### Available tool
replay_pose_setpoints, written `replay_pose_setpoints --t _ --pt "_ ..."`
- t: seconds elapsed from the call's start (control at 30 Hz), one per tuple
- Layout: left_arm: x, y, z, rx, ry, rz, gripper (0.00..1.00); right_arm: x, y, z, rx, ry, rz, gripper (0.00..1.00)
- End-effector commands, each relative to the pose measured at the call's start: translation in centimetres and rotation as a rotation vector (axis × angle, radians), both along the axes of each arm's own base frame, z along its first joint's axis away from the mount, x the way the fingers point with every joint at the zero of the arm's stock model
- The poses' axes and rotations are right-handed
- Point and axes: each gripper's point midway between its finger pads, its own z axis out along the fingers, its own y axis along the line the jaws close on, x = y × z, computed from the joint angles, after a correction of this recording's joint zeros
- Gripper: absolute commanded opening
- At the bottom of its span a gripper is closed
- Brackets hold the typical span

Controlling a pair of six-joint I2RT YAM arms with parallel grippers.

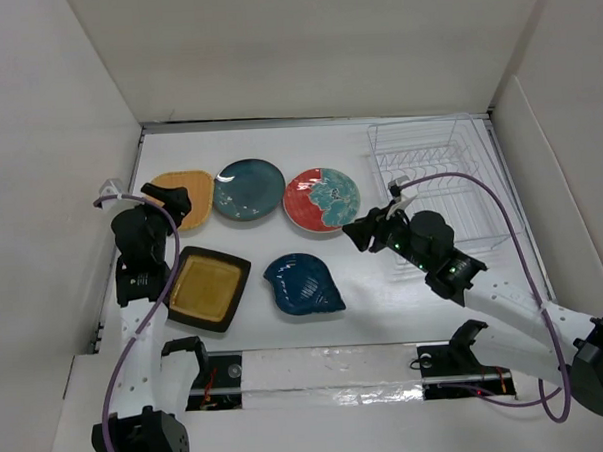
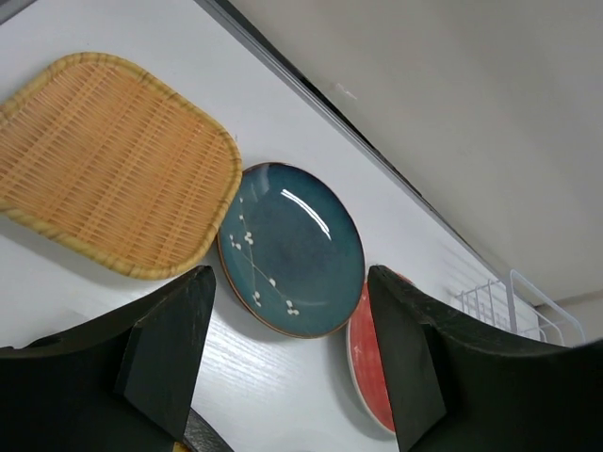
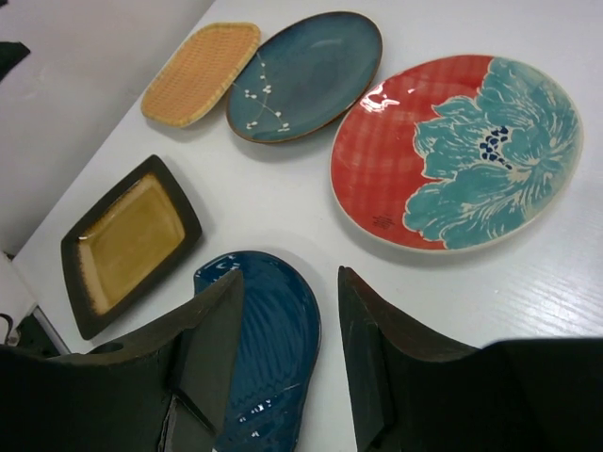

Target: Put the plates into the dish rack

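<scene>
Five plates lie flat on the white table. The orange rounded-square plate [image 1: 183, 196] is at the back left, the round dark teal plate [image 1: 249, 188] beside it, the red-and-teal patterned plate [image 1: 321, 199] further right. The mustard square plate with black rim [image 1: 207, 286] and the dark blue leaf plate [image 1: 302, 283] lie nearer. The white wire dish rack [image 1: 438, 180] stands at the back right, holding nothing. My left gripper [image 1: 172, 200] is open and empty over the orange plate's left side [image 2: 113, 160]. My right gripper [image 1: 364, 228] is open and empty, right of the leaf plate [image 3: 273, 339].
White walls enclose the table on the left, back and right. A taped bar [image 1: 328, 370] runs along the near edge between the arm bases. A purple cable [image 1: 512, 237] loops over the right arm next to the rack.
</scene>
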Motion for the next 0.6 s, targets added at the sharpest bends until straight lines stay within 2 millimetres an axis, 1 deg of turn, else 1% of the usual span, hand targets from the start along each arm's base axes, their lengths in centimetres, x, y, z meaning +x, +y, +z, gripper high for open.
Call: replay_pose_setpoints --t 0.0,0.03,0.1,0.13,0.17,0.2,0.23,0.27,0.3,0.33,0.37,0.4,0.43,0.47,0.5,0.53,0.57 --pt "0.3 0.8 2.3 0.041 -0.056 0.031 0.63 0.8 -0.1 1.3 0.024 -0.047 -0.022 0.51" --pt "0.3 0.8 2.3 0.039 -0.051 0.033 0.62 0.9 -0.2 1.2 0.017 -0.042 -0.025 0.51" --pt "0.4 0.8 1.4 0.020 -0.021 0.035 0.56 0.9 -0.1 0.9 0.008 -0.036 -0.022 0.50" --pt "0.4 0.8 1.0 0.017 -0.012 0.037 0.52 0.9 0.0 1.1 0.015 -0.040 -0.022 0.49" --pt "0.4 0.9 0.7 0.015 -0.009 0.042 0.39 0.9 0.0 1.2 0.015 -0.044 -0.022 0.48" --pt "0.4 1.0 0.2 0.008 -0.001 0.052 0.27 0.9 -0.1 1.1 0.015 -0.044 -0.022 0.46" --pt "0.4 1.1 0.1 0.005 0.002 0.062 0.16 0.9 -0.1 1.0 0.013 -0.042 -0.022 0.44" --pt "0.4 1.1 0.0 0.003 0.004 0.062 0.00 1.0 -0.1 0.9 0.010 -0.038 -0.026 0.43" --pt "0.4 1.2 -0.3 0.010 0.022 0.060 0.00 1.0 -0.1 0.9 0.006 -0.036 -0.027 0.33" --pt "0.4 1.2 -0.5 0.010 0.030 0.059 0.00 1.0 -0.1 1.0 0.004 -0.038 -0.023 0.26" --pt "0.3 1.9 -0.8 0.016 0.042 0.100 0.00 0.9 -0.1 1.1 0.009 -0.041 -0.021 0.19" --pt "0.2 2.0 -1.2 0.011 0.053 0.111 0.00 0.6 0.3 1.1 0.015 -0.042 0.009 0.12" --pt "0.2 2.1 -1.7 0.001 0.064 0.121 0.00 0.6 0.3 1.2 0.017 -0.045 0.009 0.00" --pt "0.2 2.2 -1.9 -0.005 0.069 0.126 0.00 0.6 0.3 1.0 0.014 -0.042 0.006 0.00" --pt "0.4 2.2 -3.0 -0.009 0.105 0.127 0.00 0.7 0.2 1.1 0.010 -0.041 -0.001 0.00" --pt "0.5 2.3 -3.6 -0.012 0.131 0.128 0.07 0.7 0.2 1.0 0.005 -0.035 -0.001 0.00" --pt "0.5 2.5 -4.3 -0.014 0.161 0.144 0.27 0.7 0.2 1.0 0.003 -0.032 -0.001 0.00"
